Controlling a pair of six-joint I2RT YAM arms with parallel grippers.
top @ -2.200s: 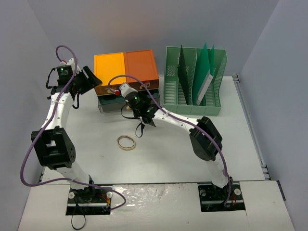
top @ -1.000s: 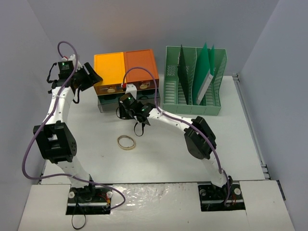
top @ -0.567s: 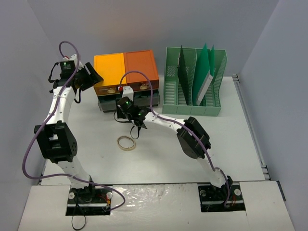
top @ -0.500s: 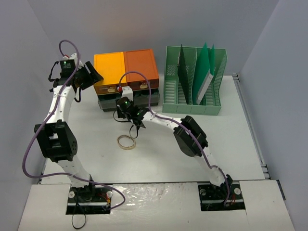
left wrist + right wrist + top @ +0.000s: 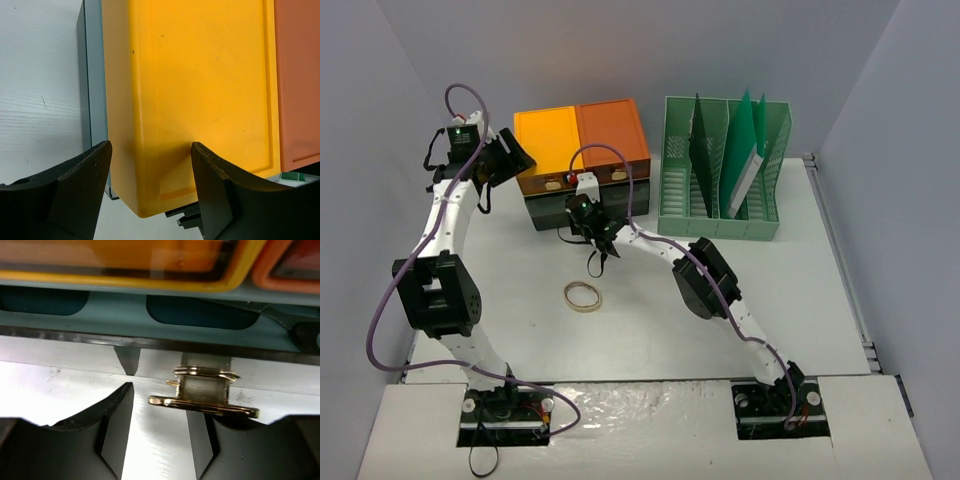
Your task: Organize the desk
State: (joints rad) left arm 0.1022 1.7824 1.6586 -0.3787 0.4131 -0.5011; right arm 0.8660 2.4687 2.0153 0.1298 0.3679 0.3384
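The desk (image 5: 650, 320) is the broad off-white tabletop. My right gripper (image 5: 584, 192) is low at the front of the orange-topped drawer unit (image 5: 580, 140). In the right wrist view it (image 5: 160, 440) is open, and a gold metal drawer knob sticks out at the tip of its right finger (image 5: 225, 445), from the unit's dark teal lower front (image 5: 150, 315). My left gripper (image 5: 513, 160) is open at the unit's left edge. Its fingers (image 5: 65, 195) straddle the near corner of the yellow top (image 5: 190, 90).
A ring of tape (image 5: 582, 295) lies flat on the desk in front of the drawer unit. A green slotted file rack (image 5: 725, 170) with a few upright folders stands at the back right. Grey walls close in the left, back and right.
My right gripper has moved left and down, to the drawer unit's front. The unit has shifted slightly back. My left gripper has stayed at the yellow top's corner.
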